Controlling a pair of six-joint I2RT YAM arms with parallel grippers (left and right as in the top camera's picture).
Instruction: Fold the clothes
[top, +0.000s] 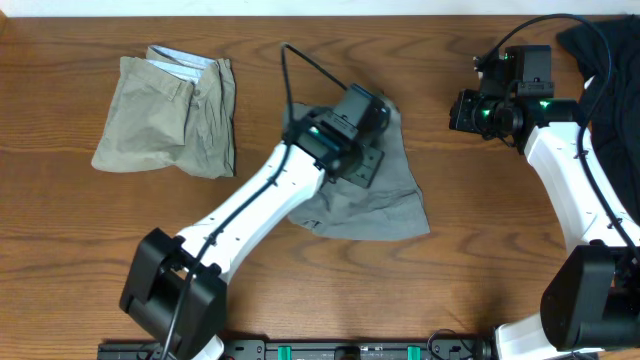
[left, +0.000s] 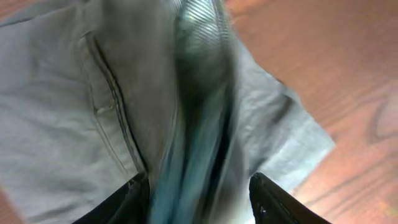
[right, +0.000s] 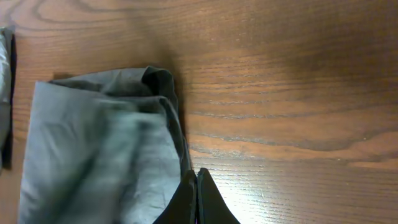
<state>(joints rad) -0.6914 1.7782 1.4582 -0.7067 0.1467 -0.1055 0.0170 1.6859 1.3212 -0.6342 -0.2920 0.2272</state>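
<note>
The mid-grey shorts lie crumpled at the table's middle. My left gripper is over their upper part. In the left wrist view its fingers are open on either side of a raised, blurred bunch of the grey shorts, with a welt pocket seam beside it. My right gripper is to the right of the shorts, apart from them. Its fingers are shut with nothing between them, and the grey shorts show at the left of its view. Khaki-beige shorts lie folded at the left. A black garment lies at the back right.
The wooden table is bare wood along the front and between the khaki and grey shorts. The left arm's white links cross the shorts' left side. The right arm stands along the right edge, next to the black garment.
</note>
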